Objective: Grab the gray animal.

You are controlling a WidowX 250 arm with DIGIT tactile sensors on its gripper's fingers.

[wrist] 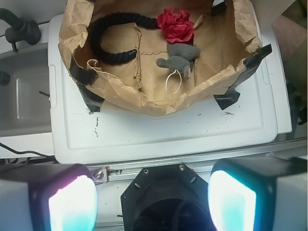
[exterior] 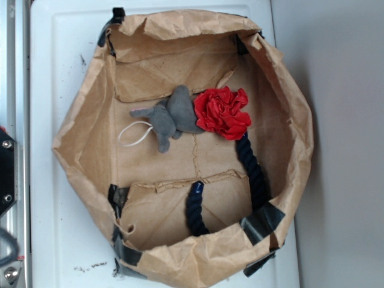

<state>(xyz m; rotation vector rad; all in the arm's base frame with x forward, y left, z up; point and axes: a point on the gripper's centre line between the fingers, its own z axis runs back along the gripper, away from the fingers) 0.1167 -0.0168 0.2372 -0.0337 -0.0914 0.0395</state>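
The task looks barely begun: the gray animal (exterior: 170, 117) lies untouched on the floor of a crumpled brown paper bag (exterior: 96, 78), near the middle of the exterior frame, touching a red fabric flower (exterior: 223, 112) on its right, with a white cord loop (exterior: 133, 133) trailing to its left. A dark rope (exterior: 252, 168) curves below the flower. The bag rests on a white counter (exterior: 60, 240). In the wrist view, the hand (wrist: 153, 199) sits at the bottom of the frame, well apart from the toy, fingers (wrist: 72, 202) spread wide and holding nothing. Reaching, descending and closing all remain.
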